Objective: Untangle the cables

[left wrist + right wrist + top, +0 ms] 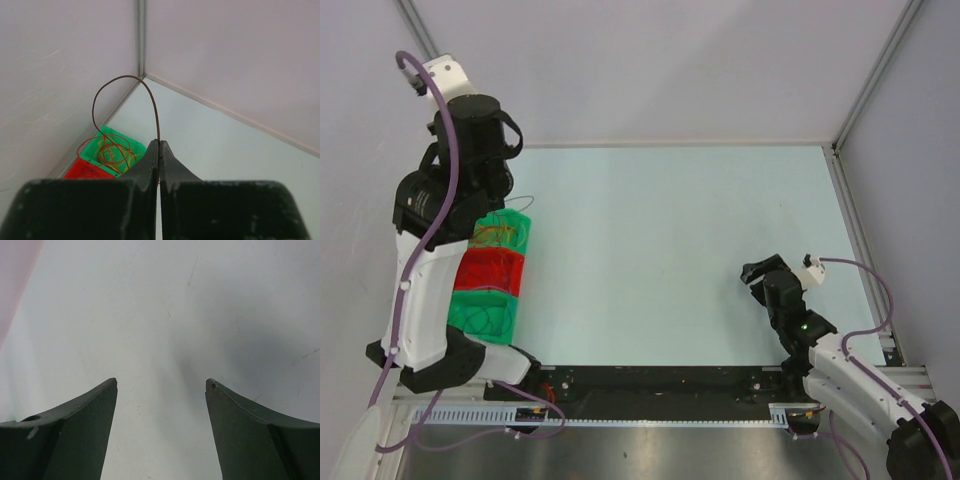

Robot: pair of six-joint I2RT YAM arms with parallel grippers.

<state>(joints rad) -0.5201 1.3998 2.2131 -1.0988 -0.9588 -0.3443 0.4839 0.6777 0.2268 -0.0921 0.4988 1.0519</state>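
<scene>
Left gripper (159,145) pinching maroon cable (120,82)

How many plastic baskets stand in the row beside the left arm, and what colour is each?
3: a far green plastic basket holding tangled thin wires, a middle red plastic basket, and a near green plastic basket. The arm may hide more.

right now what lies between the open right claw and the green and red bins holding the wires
In the top external view, only bare pale table lies between the open right claw and the row of green and red plastic bins holding thin curly wires.
</scene>
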